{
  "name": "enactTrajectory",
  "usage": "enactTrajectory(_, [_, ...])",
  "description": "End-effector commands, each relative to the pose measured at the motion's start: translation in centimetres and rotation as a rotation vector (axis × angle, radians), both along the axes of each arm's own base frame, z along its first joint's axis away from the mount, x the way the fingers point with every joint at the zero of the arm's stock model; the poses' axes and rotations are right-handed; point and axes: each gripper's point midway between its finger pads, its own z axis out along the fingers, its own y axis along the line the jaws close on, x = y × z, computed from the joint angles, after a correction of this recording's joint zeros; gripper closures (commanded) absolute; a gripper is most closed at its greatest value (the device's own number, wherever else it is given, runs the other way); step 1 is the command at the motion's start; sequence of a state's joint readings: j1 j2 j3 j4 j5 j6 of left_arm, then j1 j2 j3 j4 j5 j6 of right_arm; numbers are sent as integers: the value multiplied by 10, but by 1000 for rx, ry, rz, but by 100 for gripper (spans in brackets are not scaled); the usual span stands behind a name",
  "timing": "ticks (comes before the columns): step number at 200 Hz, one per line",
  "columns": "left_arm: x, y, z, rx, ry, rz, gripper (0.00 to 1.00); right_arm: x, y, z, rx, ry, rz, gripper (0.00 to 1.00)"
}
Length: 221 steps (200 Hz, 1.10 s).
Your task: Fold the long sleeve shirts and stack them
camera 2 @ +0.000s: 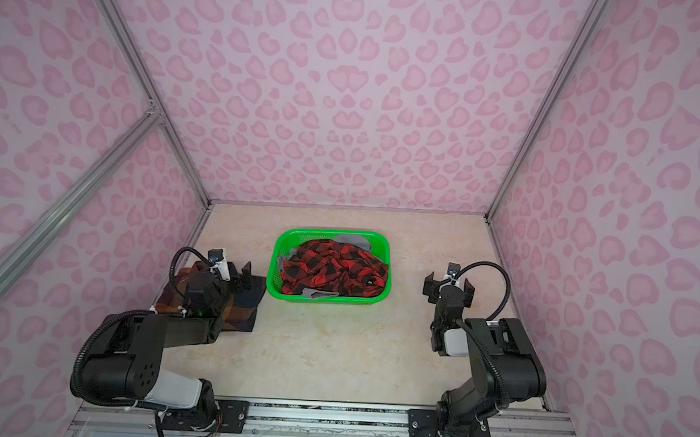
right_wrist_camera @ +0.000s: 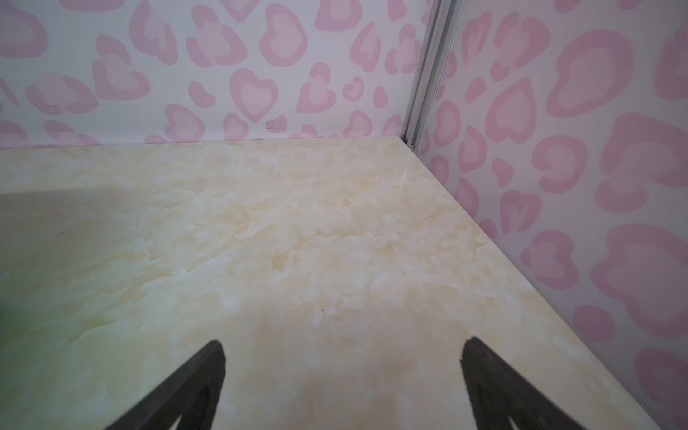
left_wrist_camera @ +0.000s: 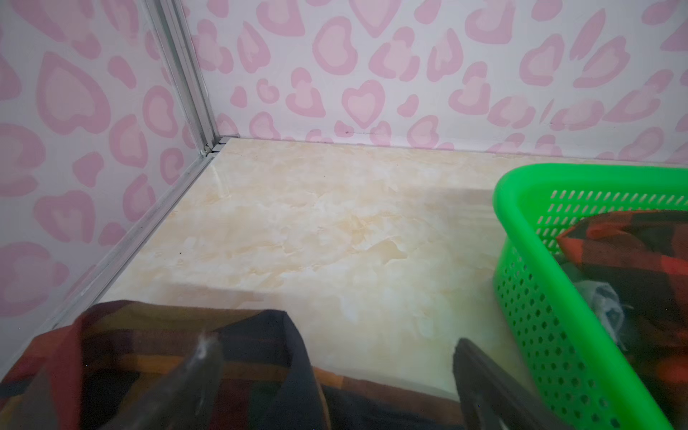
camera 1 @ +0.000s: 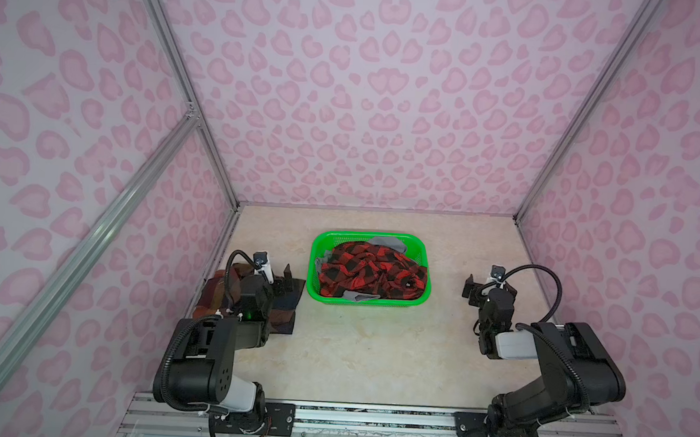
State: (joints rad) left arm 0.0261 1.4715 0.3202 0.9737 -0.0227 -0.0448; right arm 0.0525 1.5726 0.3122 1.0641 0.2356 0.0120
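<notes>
Nearest the camera, an aluminium rail [camera 1: 369, 420] was seen along the near edge of the desk [camera 1: 373, 354], with both arm bases mounted on it.

A plaid shirt [camera 1: 210, 298] in dark brown, orange and navy was laid folded flat on the left of the desk, close to the left wall, and was partly hidden by the left arm in both top views. The red-and-black flannel [camera 1: 372, 273] was heaped, crumpled, inside a green basket [camera 1: 364, 233] at the middle of the desk. It filled most of the basket. The grey shirt [camera 1: 388, 243] was tucked beneath it, and only edges of it could be seen at the far, left and near sides of the heap. The basket was placed just right of the folded plaid shirt, with a strip of bare desk between them.

The left tool [camera 1: 278, 279] was held over the far right part of the plaid shirt, its jaws spread wide with nothing between them. In the left wrist view one finger was seen above the plaid cloth and the other above bare desk beside the basket. Neither finger touched the cloth.

The right tool [camera 1: 489, 284] was held well right of the basket over bare desk, its jaws likewise wide apart and empty.

Beyond, the desk was enclosed by walls [camera 1: 388, 105] printed with pink heart-like spots.
</notes>
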Motion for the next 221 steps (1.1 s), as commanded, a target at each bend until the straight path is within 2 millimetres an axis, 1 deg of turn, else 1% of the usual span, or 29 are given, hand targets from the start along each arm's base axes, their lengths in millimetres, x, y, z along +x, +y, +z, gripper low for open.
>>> enactTrajectory(1, [3, -1, 5, 3, -15, -9, 2, 2, 0, 4, 12, -19, -4, 1])
enactTrajectory(221, [3, -1, 5, 2, -15, -10, 2, 2, -1, 4, 22, -21, 4, 1])
